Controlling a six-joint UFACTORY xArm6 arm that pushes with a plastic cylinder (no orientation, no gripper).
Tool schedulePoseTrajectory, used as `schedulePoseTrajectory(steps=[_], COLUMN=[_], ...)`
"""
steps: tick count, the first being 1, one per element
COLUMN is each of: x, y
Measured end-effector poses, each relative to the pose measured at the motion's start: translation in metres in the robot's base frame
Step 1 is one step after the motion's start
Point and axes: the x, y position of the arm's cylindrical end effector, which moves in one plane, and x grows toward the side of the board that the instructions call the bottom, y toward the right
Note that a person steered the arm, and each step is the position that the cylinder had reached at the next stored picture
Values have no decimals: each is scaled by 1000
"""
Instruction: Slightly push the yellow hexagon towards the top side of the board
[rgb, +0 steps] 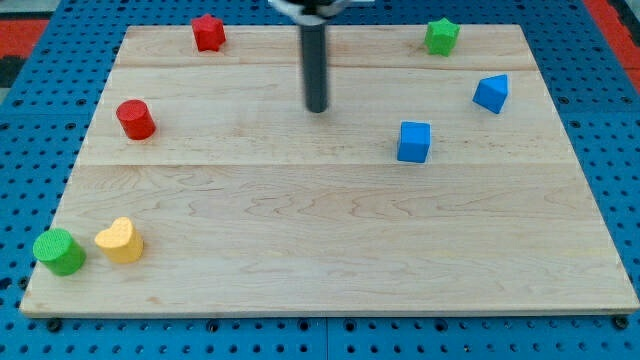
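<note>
The only yellow block (120, 240) sits near the board's bottom left; its shape looks like a heart rather than a clear hexagon. A green cylinder (59, 251) stands just to its left, close to it or touching. My tip (317, 108) is in the upper middle of the board, far up and to the right of the yellow block, touching no block.
A red cylinder (135, 119) stands at the left. A red star-like block (208, 32) and a green star-like block (441, 36) lie near the top edge. A blue cube (414, 141) and a blue wedge-like block (491, 93) lie at the right. The wooden board (330, 250) rests on a blue pegboard.
</note>
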Motion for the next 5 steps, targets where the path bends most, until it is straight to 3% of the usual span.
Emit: schedulePoseTrajectory(steps=[2,3,4,5], x=[-31,-37,-81,-97], y=[96,41,-47,-57])
